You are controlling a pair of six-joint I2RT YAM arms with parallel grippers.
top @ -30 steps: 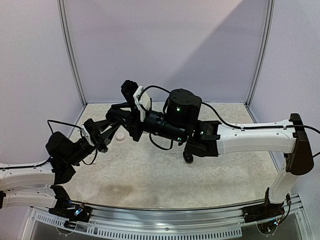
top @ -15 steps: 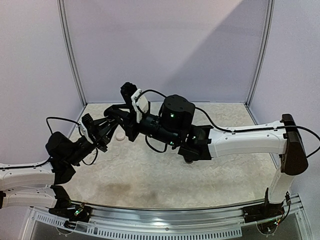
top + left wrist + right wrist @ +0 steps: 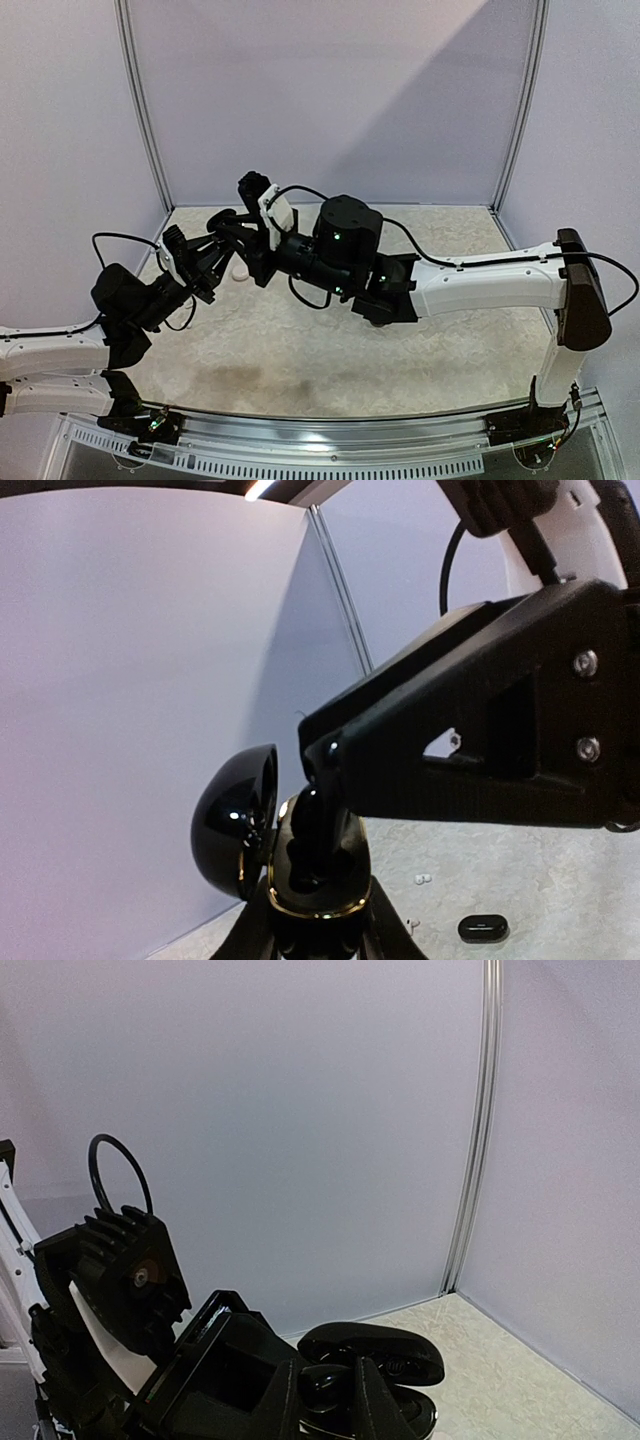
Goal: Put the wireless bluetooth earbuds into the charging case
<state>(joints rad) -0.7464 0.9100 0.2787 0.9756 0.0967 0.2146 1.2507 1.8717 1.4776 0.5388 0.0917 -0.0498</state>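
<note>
In the left wrist view my left gripper (image 3: 318, 925) is shut on the base of a glossy black charging case (image 3: 318, 880) with a gold rim. Its lid (image 3: 235, 820) stands open to the left. My right gripper (image 3: 333, 1398) is shut on a glossy black earbud (image 3: 335, 1385), and its fingers (image 3: 450, 750) reach in from the right. The earbud (image 3: 312, 820) sits down in the case's cavity. The top view shows both grippers (image 3: 215, 250) meeting at the table's back left. How deep the earbud sits is hidden by the fingers.
Two tiny white earbuds (image 3: 422, 879) and a closed black case (image 3: 483, 926) lie on the beige table (image 3: 300, 350) beyond the held case. A small white oval case (image 3: 240, 272) lies just below the grippers. Lilac walls enclose the back and sides.
My right arm has shifted left and slightly down, bringing its gripper closer in on the left gripper. The left arm has barely moved.
</note>
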